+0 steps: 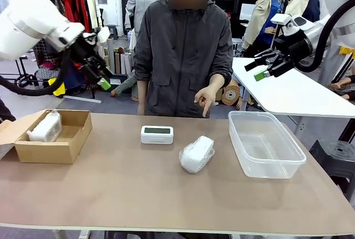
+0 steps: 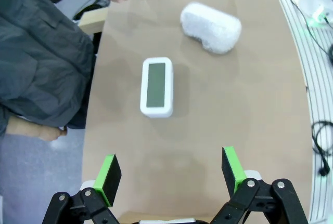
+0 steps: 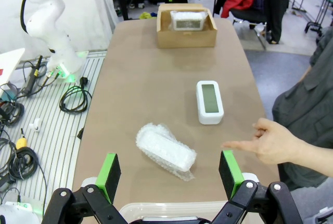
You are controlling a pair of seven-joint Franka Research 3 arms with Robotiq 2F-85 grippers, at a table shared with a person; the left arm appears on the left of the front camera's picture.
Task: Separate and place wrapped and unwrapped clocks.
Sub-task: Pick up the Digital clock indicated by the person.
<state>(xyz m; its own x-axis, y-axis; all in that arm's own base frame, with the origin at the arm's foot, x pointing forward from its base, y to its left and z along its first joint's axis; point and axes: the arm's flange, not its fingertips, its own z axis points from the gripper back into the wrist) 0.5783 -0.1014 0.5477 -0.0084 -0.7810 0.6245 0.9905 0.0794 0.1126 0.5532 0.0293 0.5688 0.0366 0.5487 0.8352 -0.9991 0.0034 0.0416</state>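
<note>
- The table (image 1: 138, 194) holds the sorting job part done: by the look of it, one piece is placed and two are left.
- The person stands at the far side; one hand (image 1: 206, 99) points down toward the table's middle.
- The clear plastic tub (image 1: 272, 173), on the robot's right, is empty in the front view.
- The cardboard box (image 1: 72, 147), on the robot's left, already holds one wrapped bundle (image 1: 45, 128). The right wrist view sees it at a slant from afar.
- The left gripper (image 2: 170, 172) and right gripper (image 3: 169, 172) hang above the table, fingers spread wide and empty.
- The second wrapped bundle (image 1: 197, 154) lies loose between the clock and the tub. It likely goes to the box, calling for a descent with the fingers across its narrow side.
- The bare clock (image 1: 157, 134) lies mid-table; the left wrist view shows its screen facing up. It likely belongs in the tub.
</note>
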